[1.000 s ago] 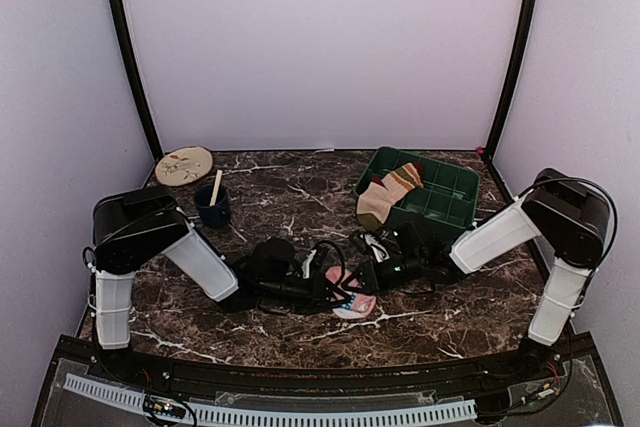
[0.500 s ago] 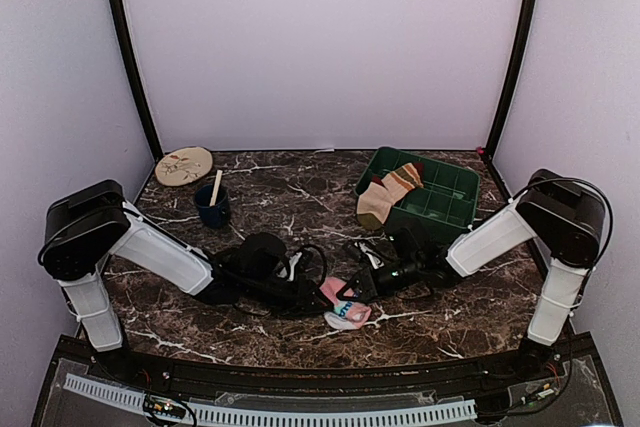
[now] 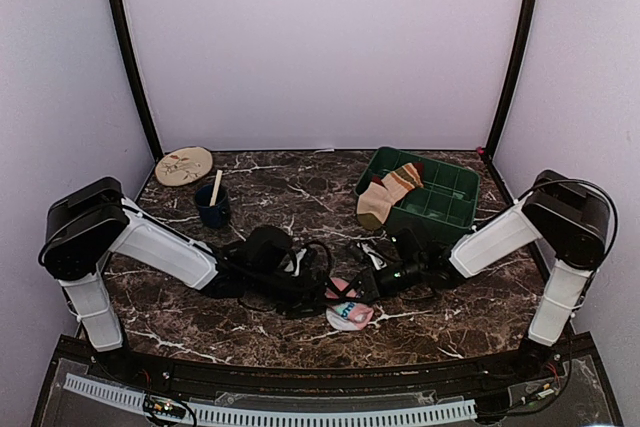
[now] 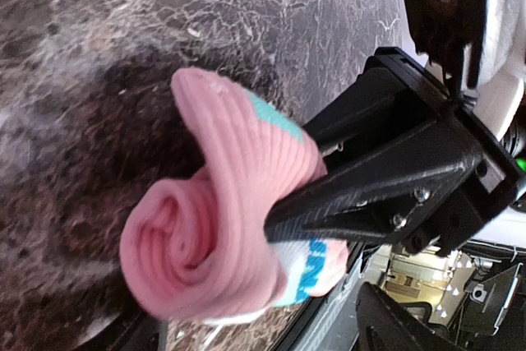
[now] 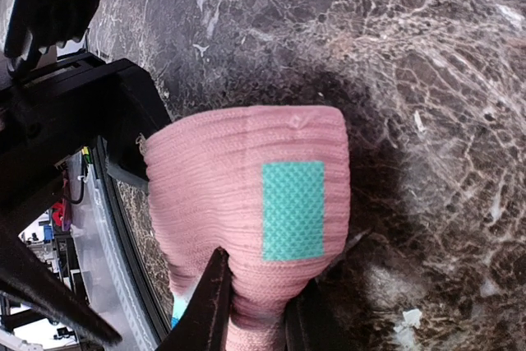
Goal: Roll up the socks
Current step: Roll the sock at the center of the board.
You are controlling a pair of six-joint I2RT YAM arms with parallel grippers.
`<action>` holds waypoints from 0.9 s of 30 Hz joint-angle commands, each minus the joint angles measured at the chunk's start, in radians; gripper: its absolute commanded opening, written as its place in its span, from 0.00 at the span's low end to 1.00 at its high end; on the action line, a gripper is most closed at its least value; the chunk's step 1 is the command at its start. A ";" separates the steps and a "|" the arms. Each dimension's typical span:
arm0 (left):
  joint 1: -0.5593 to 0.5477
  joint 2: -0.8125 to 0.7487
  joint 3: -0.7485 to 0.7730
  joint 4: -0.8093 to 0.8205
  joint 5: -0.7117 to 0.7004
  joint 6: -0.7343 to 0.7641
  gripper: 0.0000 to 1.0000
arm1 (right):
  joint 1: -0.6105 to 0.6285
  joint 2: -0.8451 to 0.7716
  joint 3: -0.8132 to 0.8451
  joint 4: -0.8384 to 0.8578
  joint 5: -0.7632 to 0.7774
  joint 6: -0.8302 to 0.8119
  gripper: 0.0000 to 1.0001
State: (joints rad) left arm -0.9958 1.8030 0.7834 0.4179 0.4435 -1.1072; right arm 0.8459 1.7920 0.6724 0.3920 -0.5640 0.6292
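- Right gripper (image 5: 256, 297): clamped on the partly rolled pink sock (image 5: 246, 195) at near centre of the table (image 3: 280, 187), probably pinning the coil against unrolling.
- Left gripper (image 3: 318, 289): fingers spread wide just left of the roll, gripping nothing, likely freed to regrip or tuck the cuff.
- Farther right: tan striped sock (image 3: 385, 197) draped over the green tray's (image 3: 445, 202) near-left rim, not yet rolled.

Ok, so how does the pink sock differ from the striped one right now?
The pink sock is only loosely and partly rolled; the striped sock lies unrolled and limp. The pink sock is pinched in the jaws of the right gripper near the front of the table; the striped sock hangs over the rim of the green tray, with no gripper on it. Both are small fabric socks.
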 commanded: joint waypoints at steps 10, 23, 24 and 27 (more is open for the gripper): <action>-0.015 0.116 0.109 -0.217 -0.026 -0.023 0.76 | 0.012 0.001 -0.048 -0.093 0.059 0.001 0.00; -0.028 0.126 0.159 -0.437 -0.126 -0.006 0.40 | 0.012 0.004 -0.063 -0.051 0.039 0.038 0.00; -0.031 0.139 0.173 -0.448 -0.125 -0.002 0.33 | 0.012 0.006 -0.063 -0.051 0.036 0.041 0.00; -0.042 0.176 0.205 -0.462 -0.111 0.011 0.20 | 0.012 0.008 -0.067 -0.041 0.029 0.049 0.00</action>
State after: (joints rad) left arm -1.0187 1.8969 0.9768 0.1490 0.3748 -1.1366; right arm 0.8486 1.7782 0.6411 0.4198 -0.5484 0.6693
